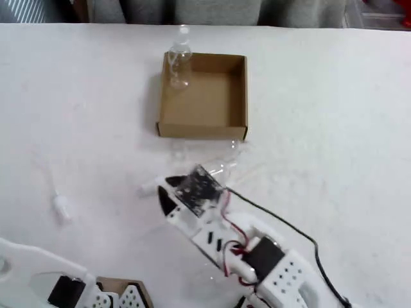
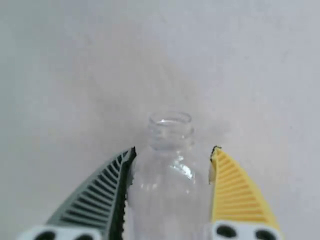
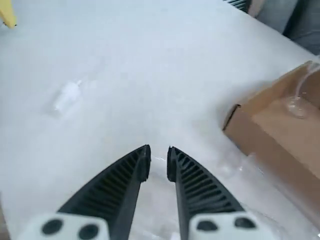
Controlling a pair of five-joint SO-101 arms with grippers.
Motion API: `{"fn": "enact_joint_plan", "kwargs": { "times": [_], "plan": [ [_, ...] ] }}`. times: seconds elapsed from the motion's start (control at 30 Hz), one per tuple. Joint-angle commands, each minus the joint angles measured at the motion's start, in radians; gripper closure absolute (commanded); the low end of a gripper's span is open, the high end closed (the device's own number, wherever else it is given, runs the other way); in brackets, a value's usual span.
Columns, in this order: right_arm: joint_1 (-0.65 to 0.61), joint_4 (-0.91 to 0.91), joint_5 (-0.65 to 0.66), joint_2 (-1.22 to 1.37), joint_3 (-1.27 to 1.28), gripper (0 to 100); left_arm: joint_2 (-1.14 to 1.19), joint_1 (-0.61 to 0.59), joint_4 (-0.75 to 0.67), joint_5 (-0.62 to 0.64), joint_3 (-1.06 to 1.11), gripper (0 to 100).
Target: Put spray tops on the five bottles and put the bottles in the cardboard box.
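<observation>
Bright, flat light; table [image 1: 334, 96] glares white.

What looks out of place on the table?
A clear bottle lies tipped on its side on the table beside the cardboard box, not in it. A white spray top lies loose, apart from any bottle.

The cardboard box [image 1: 202, 131] is open from above except at its 11 o'clock corner, where an upright bottle [image 1: 178, 61] stands. At its 6 o'clock, lying clear bottles [image 1: 221, 168] and the right arm [image 1: 257, 256] block the approach. Its 3 and 9 o'clock sides leave room to pass.
</observation>
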Motion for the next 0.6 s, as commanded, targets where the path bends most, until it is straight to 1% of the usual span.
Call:
{"fn": "enact_joint_plan", "kwargs": {
  "times": [0.0, 0.23, 0.4, 0.43, 0.57],
  "plan": [
    [-0.093, -0.107, -0.018, 0.266, -0.155, 94.7, -0.074, -0.002, -0.02, 0.012, -0.06, 87],
    [-0.26, -0.26, -0.02, 0.76, -0.44, 94.6, -0.074, 0.012, -0.02, 0.014, -0.06, 87],
    [-0.344, -0.268, -0.021, 1.098, -0.7, 94.6, -0.077, 0.041, -0.02, 0.015, -0.061, 87],
    [-0.355, -0.268, -0.04, 1.158, -0.753, 94.6, -0.079, 0.05, -0.02, 0.015, -0.061, 87],
    [-0.366, -0.24, -0.193, 1.363, -0.951, 94.3, -0.082, 0.068, -0.02, 0.015, -0.061, 87]
  ]
}}
